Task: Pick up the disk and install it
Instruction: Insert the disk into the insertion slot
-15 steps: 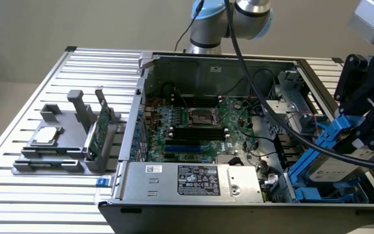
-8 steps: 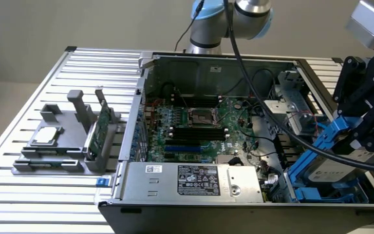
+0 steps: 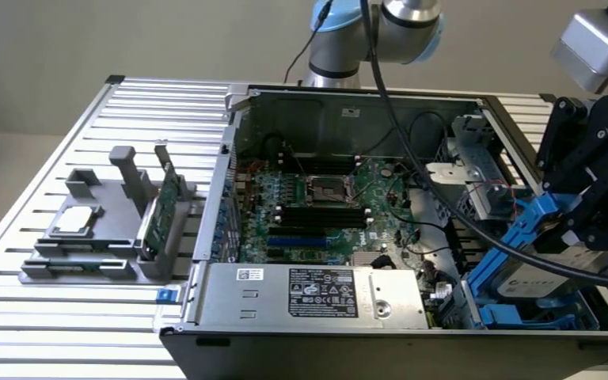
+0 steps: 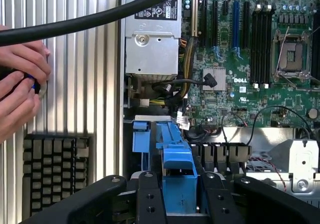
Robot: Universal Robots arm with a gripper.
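Desk: Exterior view first. Whereabouts of the disk [image 3: 541,286]?

Field: Up off the table, pinched in the gripper [image 3: 584,229] by its blue carrier [image 3: 515,229]. Hanging over the computer case [image 3: 389,352], at the corner on the exterior view's right. Not yet seated.

Desk: Jaws?

Field: Closed partway, pressing on the carrier from both sides. Plain in the wrist view, with blue plastic wedged between the black fingers [image 4: 150,199].

Desk: Lie of the long axis?

Field: Tilted. Running from high by the gripper down toward the case floor, lower end nearest the bay [image 3: 526,321] underneath. Below the tool, then, rather than off to one side.

Desk: Room to move?

Field: Tight. Case wall close on the exterior view's right and a metal drive cage [image 3: 478,170] just behind. Grey power supply [image 3: 320,291] toward the exterior view's left. Thick black cable [image 3: 454,212] draped across in front of the disk — judged the likeliest snag. Also a person's hands [image 4: 20,84] on the ribbed table [image 4: 85,84] beside the case, well apart from the gripper.
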